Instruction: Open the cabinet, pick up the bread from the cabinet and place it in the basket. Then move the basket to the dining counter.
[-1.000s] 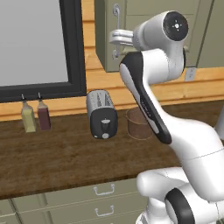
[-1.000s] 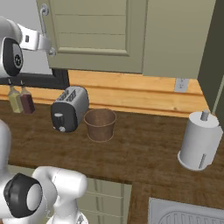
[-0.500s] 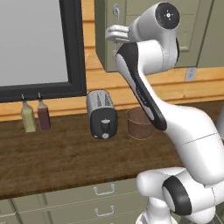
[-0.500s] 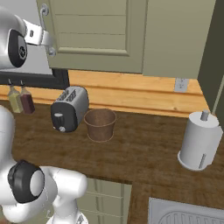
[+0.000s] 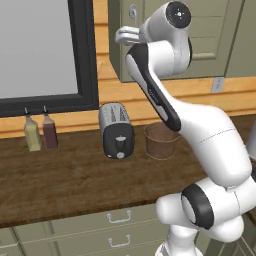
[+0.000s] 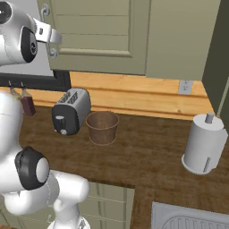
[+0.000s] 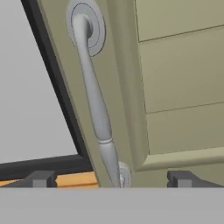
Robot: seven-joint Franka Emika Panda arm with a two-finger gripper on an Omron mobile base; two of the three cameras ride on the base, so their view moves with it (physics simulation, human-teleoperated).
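The olive-green cabinet (image 6: 103, 31) hangs over the counter with its panelled door shut. Its silver bar handle (image 7: 94, 100) runs down the door's left edge. My gripper (image 7: 111, 179) is open, one dark fingertip (image 7: 41, 178) left of the handle's lower end and the other to its right, not touching it. In the base views the gripper (image 5: 125, 34) (image 6: 51, 36) hovers right at the handle. The brown woven basket (image 5: 161, 140) (image 6: 102, 126) stands empty on the counter next to the toaster. The bread is hidden behind the door. The dining counter is out of view.
A silver toaster (image 5: 117, 130) stands left of the basket, with two bottles (image 5: 40, 132) further left under a dark-framed window (image 5: 45, 50). A paper towel roll (image 6: 205, 143) stands at the right, and a sink (image 6: 192, 219) lies at the lower right.
The arm has swung upward and the hand has moved closer to the cabinet handle. The basket, the toaster and the door have not moved.
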